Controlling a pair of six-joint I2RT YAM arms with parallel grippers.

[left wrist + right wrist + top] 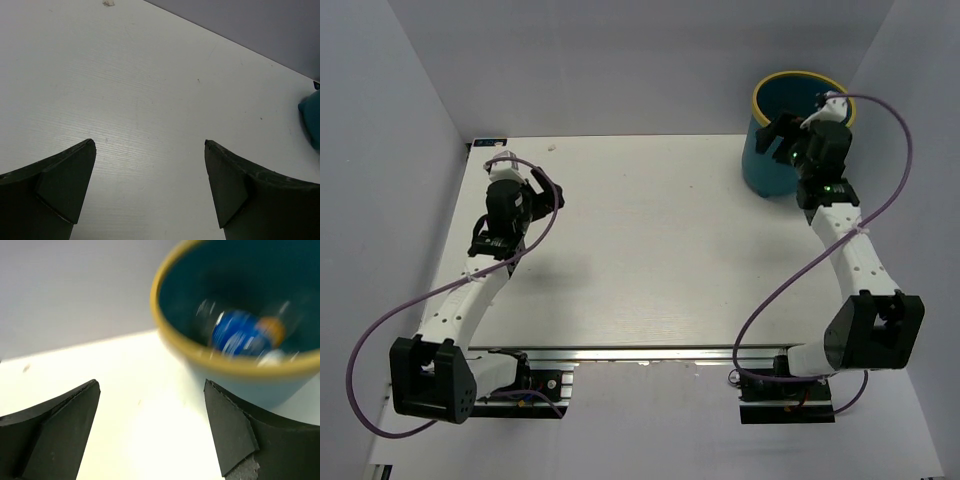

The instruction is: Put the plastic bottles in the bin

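The teal bin [768,168] with a yellow rim stands at the table's far right corner. In the right wrist view I look down into the bin [200,358]. Inside it lie blurred plastic bottles: a clear one with a blue label [236,335] and something orange [273,330] beside it. My right gripper [780,133] hangs over the bin's near left rim; it [150,383] is open and empty. My left gripper [534,188] hovers well above the bare left side of the table, and it [150,142] is open and empty too. No bottle shows on the table.
Grey walls close in the table [650,250] on the left, back and right. A small white speck [552,146] lies at the far edge. A sliver of the bin [313,118] shows at the right edge of the left wrist view. Purple cables loop off both arms.
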